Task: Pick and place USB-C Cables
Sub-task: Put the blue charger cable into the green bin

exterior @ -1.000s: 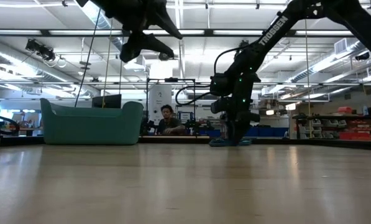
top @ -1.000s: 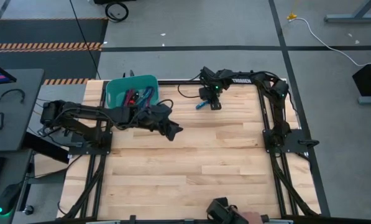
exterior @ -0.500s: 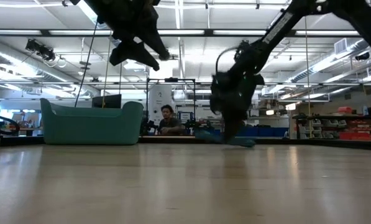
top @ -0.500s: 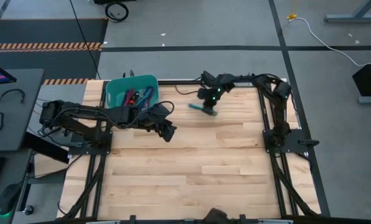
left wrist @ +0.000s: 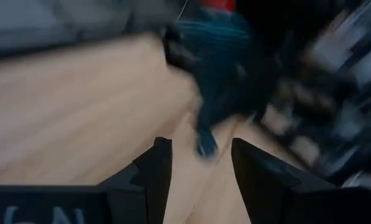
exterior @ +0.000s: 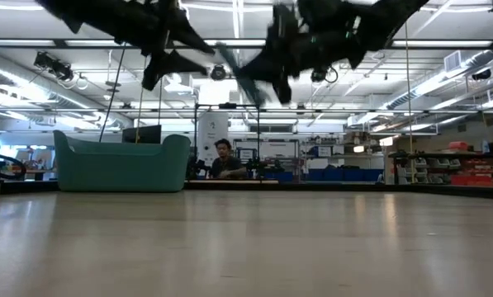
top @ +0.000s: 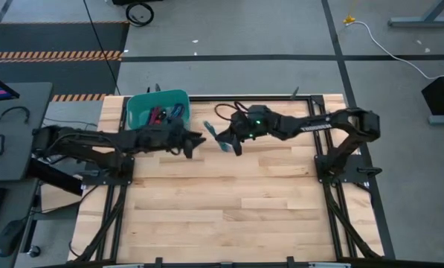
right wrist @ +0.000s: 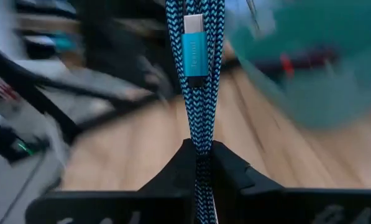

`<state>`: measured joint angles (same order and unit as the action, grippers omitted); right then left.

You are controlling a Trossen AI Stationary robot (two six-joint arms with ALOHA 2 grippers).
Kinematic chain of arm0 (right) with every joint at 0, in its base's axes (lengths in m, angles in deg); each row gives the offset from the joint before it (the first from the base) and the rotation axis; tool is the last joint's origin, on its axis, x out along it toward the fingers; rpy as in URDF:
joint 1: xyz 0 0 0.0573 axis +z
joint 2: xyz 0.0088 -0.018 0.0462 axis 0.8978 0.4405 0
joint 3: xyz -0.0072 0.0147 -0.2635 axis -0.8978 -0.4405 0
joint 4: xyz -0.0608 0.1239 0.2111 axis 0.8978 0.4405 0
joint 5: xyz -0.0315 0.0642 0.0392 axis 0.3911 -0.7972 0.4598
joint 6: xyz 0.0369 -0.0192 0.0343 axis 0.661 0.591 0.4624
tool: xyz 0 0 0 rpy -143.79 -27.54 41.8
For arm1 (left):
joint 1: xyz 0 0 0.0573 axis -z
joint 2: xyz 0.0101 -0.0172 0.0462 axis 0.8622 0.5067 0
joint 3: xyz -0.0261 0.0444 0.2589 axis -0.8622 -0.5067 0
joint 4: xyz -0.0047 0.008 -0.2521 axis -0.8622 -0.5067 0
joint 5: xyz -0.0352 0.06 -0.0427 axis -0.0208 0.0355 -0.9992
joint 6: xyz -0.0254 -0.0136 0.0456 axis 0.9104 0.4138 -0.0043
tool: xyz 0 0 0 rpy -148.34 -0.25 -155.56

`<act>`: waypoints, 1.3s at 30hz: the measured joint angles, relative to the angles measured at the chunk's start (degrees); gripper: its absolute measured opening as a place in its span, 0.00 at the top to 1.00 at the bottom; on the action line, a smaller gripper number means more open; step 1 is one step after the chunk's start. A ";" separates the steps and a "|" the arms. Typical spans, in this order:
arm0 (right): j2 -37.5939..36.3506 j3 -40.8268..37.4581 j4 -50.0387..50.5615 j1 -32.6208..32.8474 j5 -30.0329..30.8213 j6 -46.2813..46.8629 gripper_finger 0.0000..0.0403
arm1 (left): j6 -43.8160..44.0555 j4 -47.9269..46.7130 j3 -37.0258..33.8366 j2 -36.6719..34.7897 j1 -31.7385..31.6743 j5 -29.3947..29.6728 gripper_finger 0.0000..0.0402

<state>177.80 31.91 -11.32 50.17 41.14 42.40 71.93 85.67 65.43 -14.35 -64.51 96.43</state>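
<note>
A teal braided USB-C cable bundle point(right wrist: 197, 74) with a teal plug is up in the air with my right gripper point(right wrist: 201, 163) shut on it. In the high view the right gripper point(top: 233, 140) reaches toward the table's left, and the cable point(top: 219, 138) sticks out beyond it. My left gripper point(top: 198, 141) is open just to the left of that cable, its fingers point(left wrist: 153, 171) pointing at it with nothing between them. Other cables point(top: 164, 114) lie in the teal bin point(top: 138, 106) at the far left. My right gripper pinches the bundle's several strands point(right wrist: 200, 144) between its two fingers, at a place back from the plug end. The fingers run roughly level toward the table's left, across the bundle. The cable juts out past the fingertips, lifted clear of the table point(exterior: 242, 76).
The teal bin stands at the table's far left corner, just behind the left arm point(top: 95, 140). Bare wood tabletop point(top: 236, 201) stretches across the middle and near side. A person point(exterior: 222, 158) sits in the room beyond the table.
My right gripper has lifted the teal cable off the table at the far middle and swung it up and toward the table's left, close to the left gripper. My left gripper has drawn a little toward the far edge and the bin.
</note>
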 joint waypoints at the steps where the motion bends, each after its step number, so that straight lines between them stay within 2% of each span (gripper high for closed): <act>1: -0.82 0.03 -2.41 1.23 1.46 0.00 0.92 | -0.07 5.53 -1.62 -0.54 -0.44 0.05 0.57; 5: -1.57 1.54 -6.82 4.26 7.18 -0.94 0.93 | -9.25 25.28 -5.48 -1.67 -1.26 0.19 0.56; 7: -1.45 2.78 -7.69 4.93 8.38 -2.30 0.93 | -14.10 30.18 -5.97 -1.81 -1.18 0.06 0.53; 15: -1.37 4.96 -8.16 4.36 11.43 -3.36 0.93 | -16.32 31.11 -4.68 -1.35 -1.38 -0.01 0.35; 20: -1.37 4.98 -7.96 4.09 11.64 -3.37 0.93 | -16.08 31.81 -4.67 1.19 -1.39 -0.01 0.33; 27: -1.37 5.00 -7.95 4.10 11.46 -3.40 0.93 | -14.61 40.30 -4.64 5.89 -1.60 -0.94 0.39; 31: -1.37 5.00 -7.94 4.22 11.47 -3.37 0.93 | -14.59 42.04 -4.61 7.09 -2.89 -0.44 0.45; 35: -1.37 5.05 -7.68 4.35 11.53 -2.61 0.93 | -14.64 43.35 -4.60 7.24 -4.30 -0.59 0.55; 39: -1.37 5.07 -7.70 4.37 11.74 -1.77 0.90 | -15.18 44.44 -3.98 7.24 -5.08 -1.04 0.69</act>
<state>176.43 36.98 -19.03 54.54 52.88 40.63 56.76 130.11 61.45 -7.10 -69.59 95.39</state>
